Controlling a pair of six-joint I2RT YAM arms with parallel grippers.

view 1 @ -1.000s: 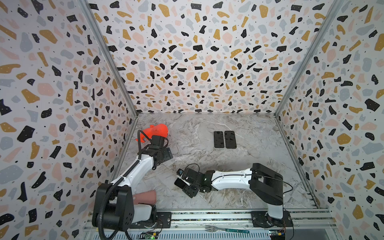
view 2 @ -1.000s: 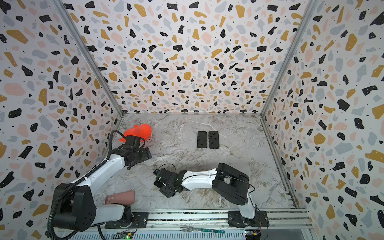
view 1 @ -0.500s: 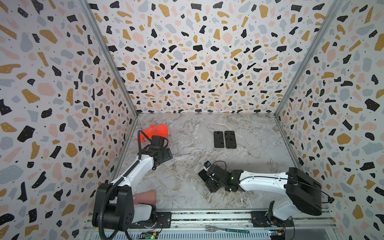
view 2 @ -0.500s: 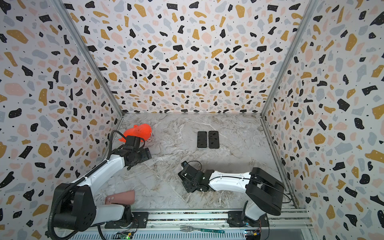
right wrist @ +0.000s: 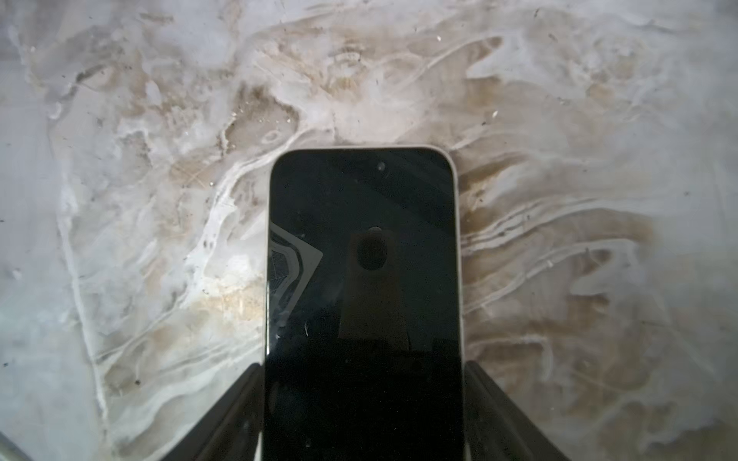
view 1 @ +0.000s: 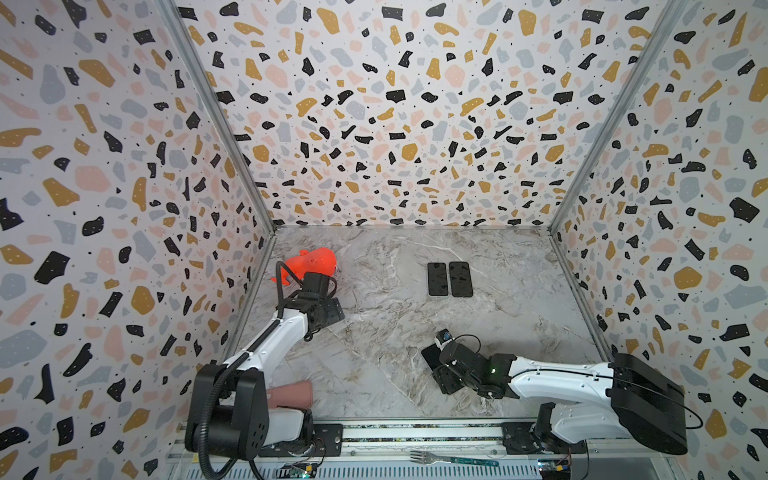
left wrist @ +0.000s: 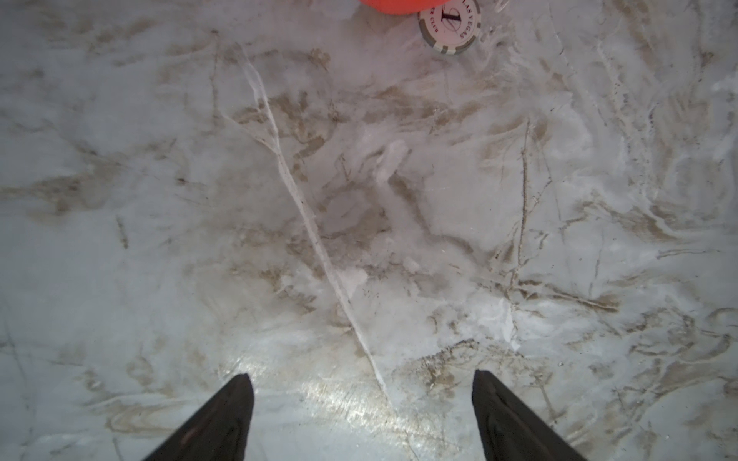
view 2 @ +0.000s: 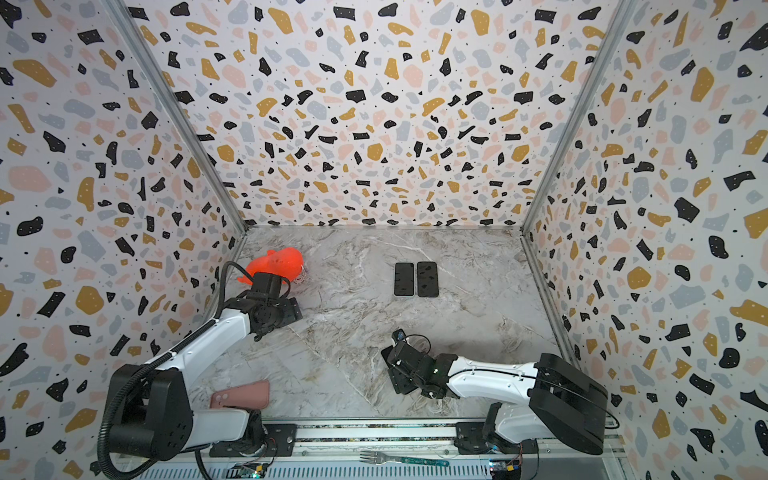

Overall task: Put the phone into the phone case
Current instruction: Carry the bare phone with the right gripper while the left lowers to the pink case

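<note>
Right end effector (right wrist: 363, 365) clamps phone (right wrist: 363, 239) at long edges, still at counter level; left end effector (left wrist: 361, 375) apart over open marble (left wrist: 159, 239).

Centre of the grey marble-patterned counter (view 1: 374, 353) lies open. Obstacles: two flat black rectangular slabs (view 1: 438, 279) at rear centre, orange plastic figure (view 1: 318, 261) rear left, pink phone case (view 2: 241, 395) front left.
</note>
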